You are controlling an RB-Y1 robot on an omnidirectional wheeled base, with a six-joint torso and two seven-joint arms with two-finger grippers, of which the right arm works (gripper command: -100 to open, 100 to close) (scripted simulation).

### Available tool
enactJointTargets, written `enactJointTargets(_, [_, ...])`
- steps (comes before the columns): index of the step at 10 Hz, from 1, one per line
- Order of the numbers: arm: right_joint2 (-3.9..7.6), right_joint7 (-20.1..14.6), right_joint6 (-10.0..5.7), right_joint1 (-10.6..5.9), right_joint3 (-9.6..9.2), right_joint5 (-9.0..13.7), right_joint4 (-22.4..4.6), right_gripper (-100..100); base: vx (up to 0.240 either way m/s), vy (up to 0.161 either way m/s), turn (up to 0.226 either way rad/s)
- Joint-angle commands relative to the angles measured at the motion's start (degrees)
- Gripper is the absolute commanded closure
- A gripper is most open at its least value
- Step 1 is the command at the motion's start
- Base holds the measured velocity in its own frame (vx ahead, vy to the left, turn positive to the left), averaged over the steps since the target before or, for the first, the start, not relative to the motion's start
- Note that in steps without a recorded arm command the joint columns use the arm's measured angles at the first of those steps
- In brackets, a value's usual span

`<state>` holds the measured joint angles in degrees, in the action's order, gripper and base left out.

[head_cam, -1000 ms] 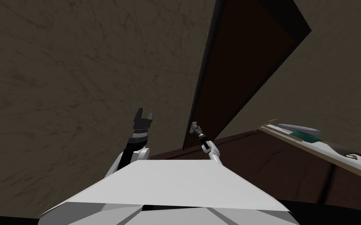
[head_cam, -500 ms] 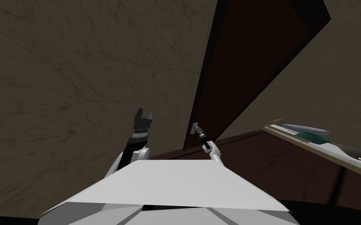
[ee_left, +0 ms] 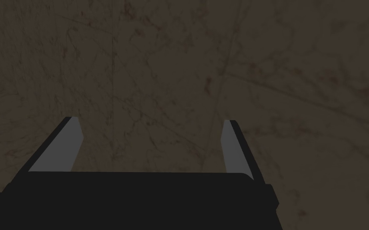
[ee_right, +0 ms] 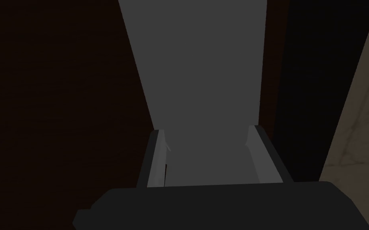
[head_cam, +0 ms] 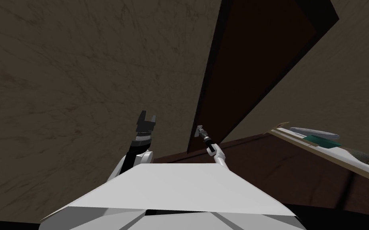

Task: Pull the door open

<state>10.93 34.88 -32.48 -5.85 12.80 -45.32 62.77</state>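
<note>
Head camera: moved slightly over the last second.
Door [head_cam: 255,72]: upper corner now shown further right and higher.
Shelf [head_cam: 319,151]: now shown further right, nearer the edge.

Pale shelf [head_cam: 295,139] carries white oval [head_cam: 313,131], green slab [head_cam: 322,140].

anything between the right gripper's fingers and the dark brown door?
Yes: a flat grey handle. In the right wrist view, the right gripper has its fingers pressed on the handle's sides, with the dark brown door right behind it.
</note>
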Motion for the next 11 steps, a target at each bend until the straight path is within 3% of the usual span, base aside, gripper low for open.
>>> enactJointTargets(1, [-0.31,-2.0,0.01,-0.12,-0.62,1.4,-0.3,100,-0.095,-0.065,0.037])
enactJointTargets(6, [-0.75,-9.2,0.48,-0.96,-2.4,6.9,-1.0,100,-0.087,-0.058,0.045])
enactJointTargets(9, [-1.12,-14.3,0.87,-1.64,-3.86,11.4,-1.5,100,-0.096,-0.081,0.061])
enactJointTargets(10, [-1.12,-14.8,0.87,-1.64,-3.86,11.4,-1.5,100,-0.055,-0.047,0.03])
enactJointTargets(11, [-1.25,-16.7,1.01,-1.88,-4.37,12.9,-1.7,100,-0.047,-0.026,0.022])
